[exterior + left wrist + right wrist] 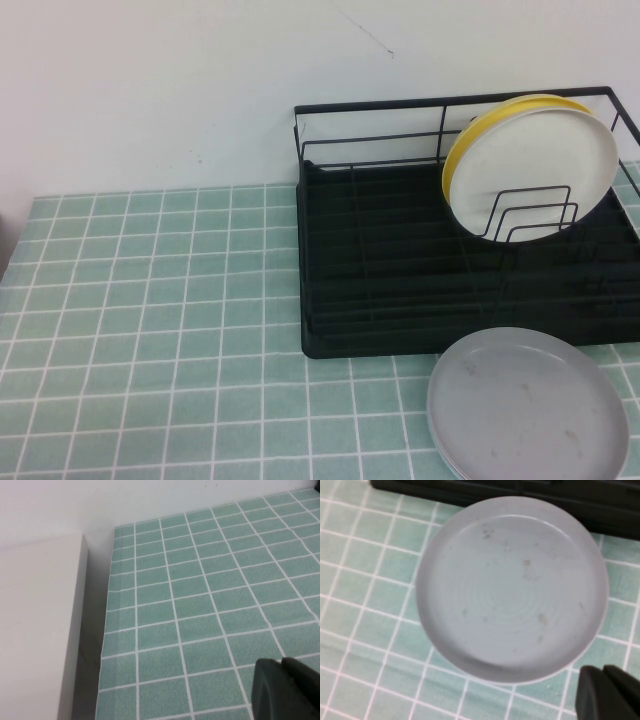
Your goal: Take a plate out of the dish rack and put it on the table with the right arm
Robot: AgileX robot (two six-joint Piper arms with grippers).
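The right tool (607, 692) hangs over the worktop (150, 330), well above the grey plate (528, 405). Only a dark bit of it shows in the right wrist view, but it is shut. It is not holding anything that can be seen. The left tool (287, 690) is far off, over the bare left end of the worktop, near a white block (40, 630). Only a dark bit of it shows too, but it is shut as well.

The plate lies flat on the green tiles at the near right. It sits just in front of the rack (400, 270), and its far edge is very close to the rack's near edge. It is round, so it has no long side. In the right wrist view the plate fills the space under the camera, and the tool sits by the plate's rim, not over its middle. The right arm is much nearer to it than the left arm.

It looks like the job is nearly done, since the plate is out of the rack and down. The right tool likely just needs to move away.

Count: one grey plate on the worktop, one white plate (535, 170) and one yellow plate (455, 165) standing in the rack, one rack, two tools.
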